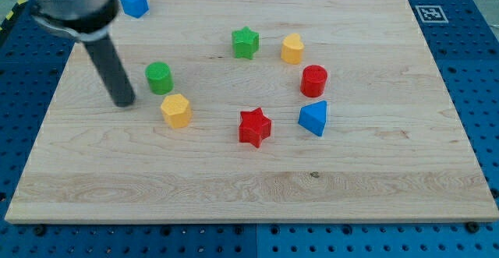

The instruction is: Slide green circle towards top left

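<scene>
No words, brands or numbers can be read anywhere. The one sign is a black-and-white square marker (429,13) (a coded pattern, not letters) lying just beyond the counter's (257,196) top right corner, on the blue perforated surface (468,71).
</scene>
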You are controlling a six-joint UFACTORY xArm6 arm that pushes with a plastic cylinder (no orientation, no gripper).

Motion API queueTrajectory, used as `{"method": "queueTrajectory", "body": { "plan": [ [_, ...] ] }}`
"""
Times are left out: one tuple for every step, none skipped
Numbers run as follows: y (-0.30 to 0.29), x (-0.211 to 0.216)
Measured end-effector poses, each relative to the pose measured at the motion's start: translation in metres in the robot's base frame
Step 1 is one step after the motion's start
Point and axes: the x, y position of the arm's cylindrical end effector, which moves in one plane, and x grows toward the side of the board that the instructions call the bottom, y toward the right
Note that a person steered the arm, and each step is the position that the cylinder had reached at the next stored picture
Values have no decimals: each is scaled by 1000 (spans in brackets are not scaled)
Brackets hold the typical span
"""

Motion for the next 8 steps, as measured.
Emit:
{"method": "queueTrajectory", "body": {
  "plan": [
    [55,7],
    [49,7],
    [33,-5],
    [28,-25],
    [27,-47],
    [27,-73],
    [27,-103],
    [27,-132]
  ]
}}
